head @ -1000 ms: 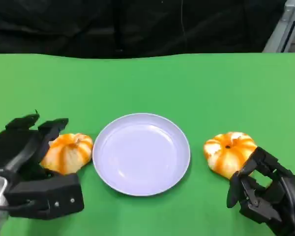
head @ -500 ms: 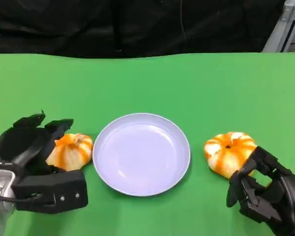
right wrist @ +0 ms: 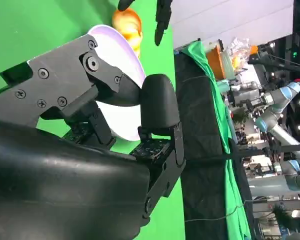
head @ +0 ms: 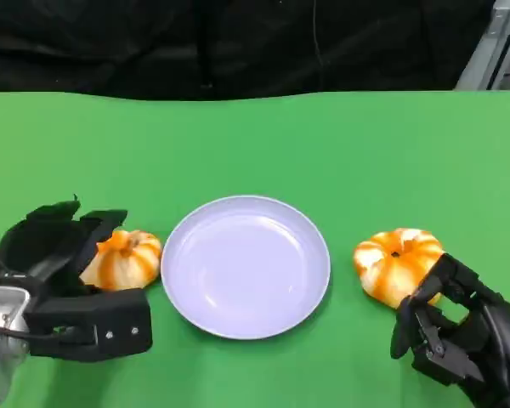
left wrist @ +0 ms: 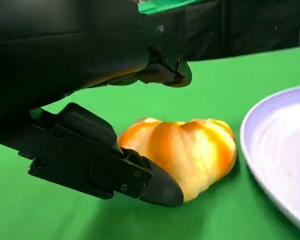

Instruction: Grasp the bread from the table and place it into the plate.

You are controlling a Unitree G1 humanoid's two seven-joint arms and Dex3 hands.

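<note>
A lavender plate lies mid-table on the green cloth. One orange-and-white bread sits just left of it, and a second bread sits to its right. My left hand cups the left bread from its outer side with fingers apart. In the left wrist view one finger hangs above the bread with a gap, and another finger lies at its near side away from the plate rim. My right hand sits just in front of the right bread, fingertips at its near edge, holding nothing.
A black curtain closes off the table's far edge, with a metal frame at the back right. The right wrist view looks across the plate to the far bread.
My left hand has edged a little to the right and stayed open by the left bread. The right hand, plate and right bread stay put.
</note>
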